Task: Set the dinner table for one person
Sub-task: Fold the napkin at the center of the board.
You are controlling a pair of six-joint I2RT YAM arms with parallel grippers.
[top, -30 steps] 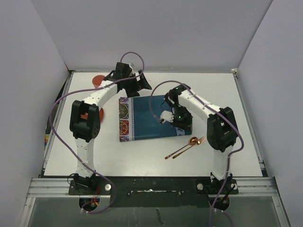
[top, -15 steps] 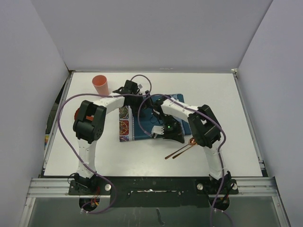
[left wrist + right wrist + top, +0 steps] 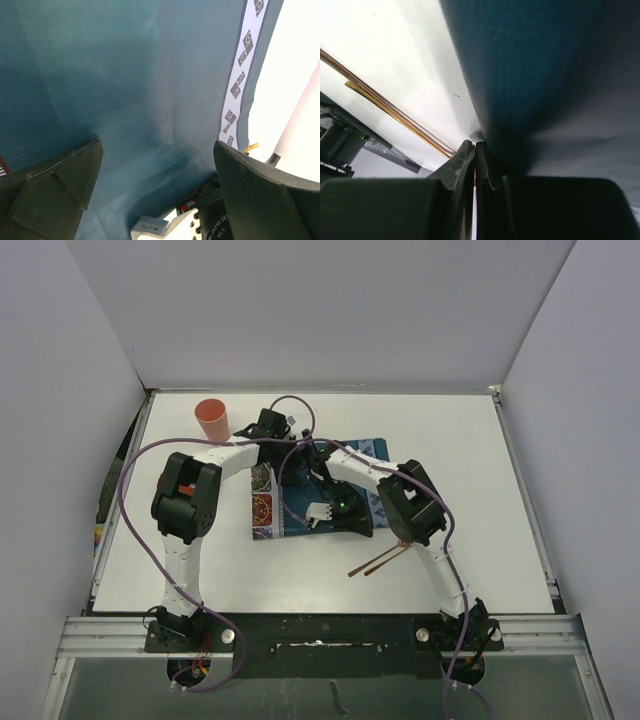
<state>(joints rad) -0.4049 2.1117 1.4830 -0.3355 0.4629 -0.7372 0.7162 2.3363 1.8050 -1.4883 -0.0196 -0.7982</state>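
- The bench (image 3: 480, 500) is sitting fixed under everything, stiff and flat. We are judging it a surface for laying things on, not something to grasp.
- The placemat (image 3: 125, 75) is lying mid-bench between the two arms. It is looking soft and limp, so we are favouring a pinch at an edge or corner. Dragging it is likely to bunch it.
- The right claw (image 3: 474, 150) is pressing its jaws together, seemingly on the placemat's edge, which is rising from the tips.
- The left claw (image 3: 156, 150) is hanging wide apart above the cloth, holding nothing.
- From above, the arms are covering both claws and much of the placemat, and the heads of the cutlery (image 3: 378, 562) are hiding under the right arm.
- The cup (image 3: 211, 418) is standing apart at the far left.
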